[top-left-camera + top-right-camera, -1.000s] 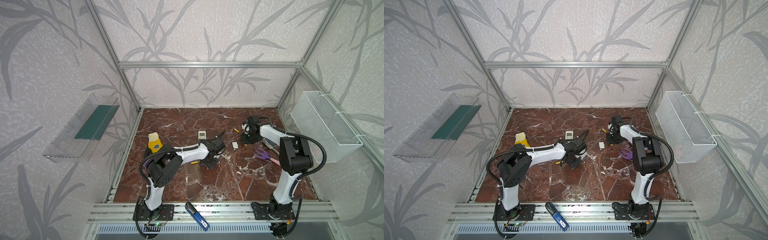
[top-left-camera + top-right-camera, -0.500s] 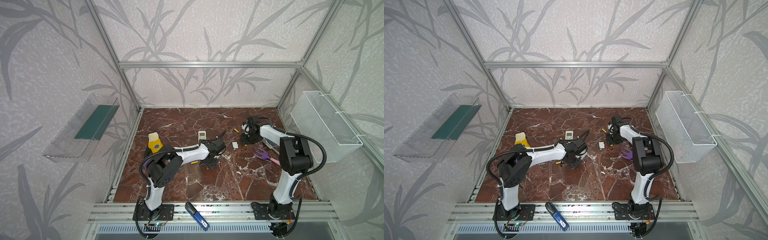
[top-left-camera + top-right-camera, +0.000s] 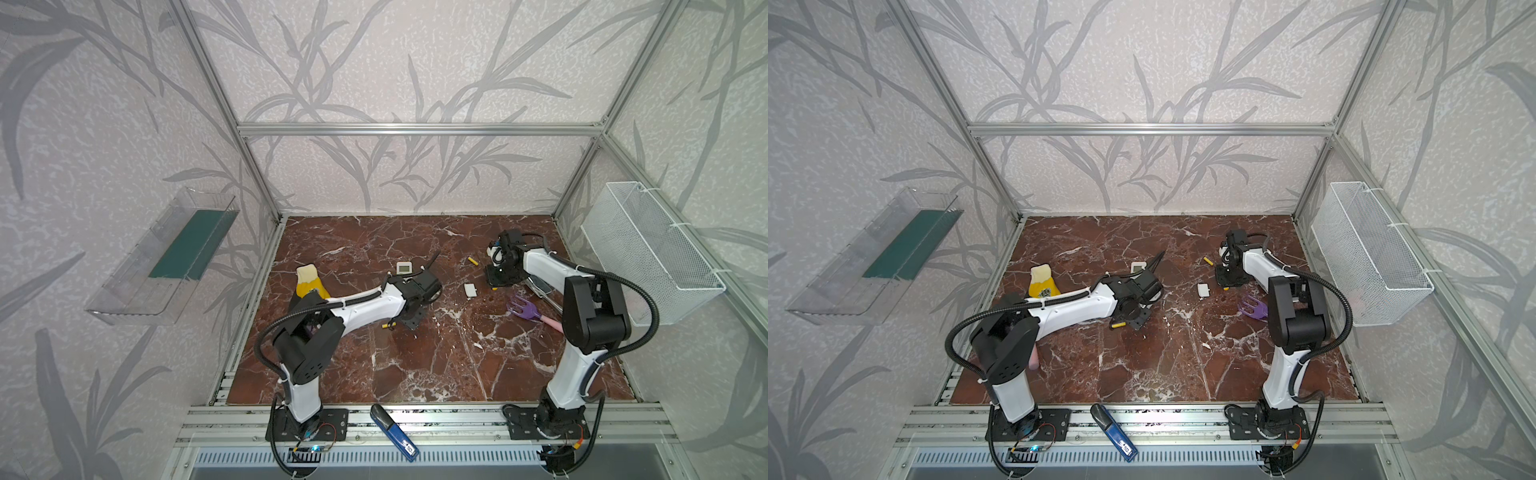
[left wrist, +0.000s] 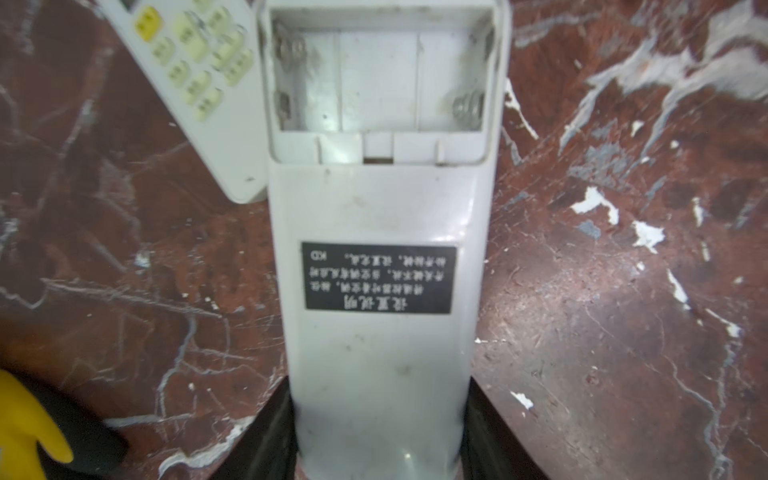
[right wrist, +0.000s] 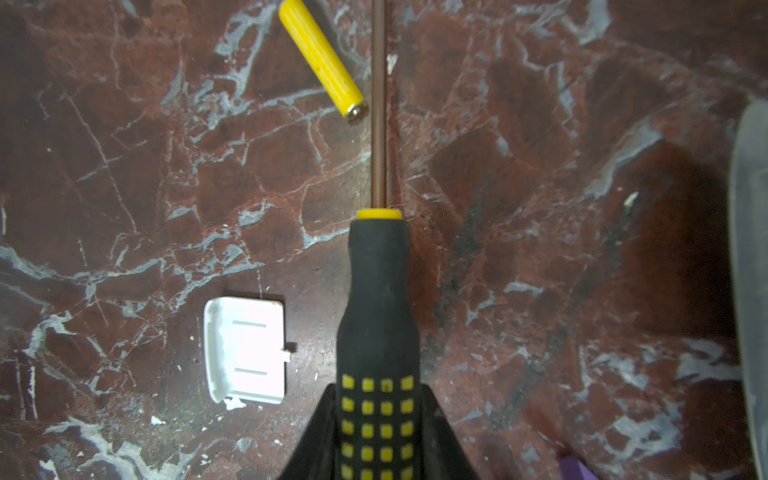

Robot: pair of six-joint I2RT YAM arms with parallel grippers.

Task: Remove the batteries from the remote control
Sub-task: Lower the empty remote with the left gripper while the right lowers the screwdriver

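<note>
Marble tabletop (image 5: 124, 208): remote (image 4: 376, 208), bay (image 4: 380, 79) empty, is clamped by left gripper (image 4: 376, 432); screwdriver (image 5: 380, 311) is clamped by right gripper (image 5: 380, 432). Yellow battery (image 5: 322, 58) is seen beside its shaft. Likely light, rigid, slick, roll-prone; best pinched mid-barrel.

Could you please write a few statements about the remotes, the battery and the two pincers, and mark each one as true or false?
1. The battery compartment of the remote held by the left pincer is empty. True.
2. The right pincer holds a yellow battery. False: it holds the screwdriver; the battery lies on the table beside the shaft.
3. The battery cover closes the compartment. False: it lies on the table, apart from the remote.
4. A second remote lies with its buttons up next to the held one. True.
</note>
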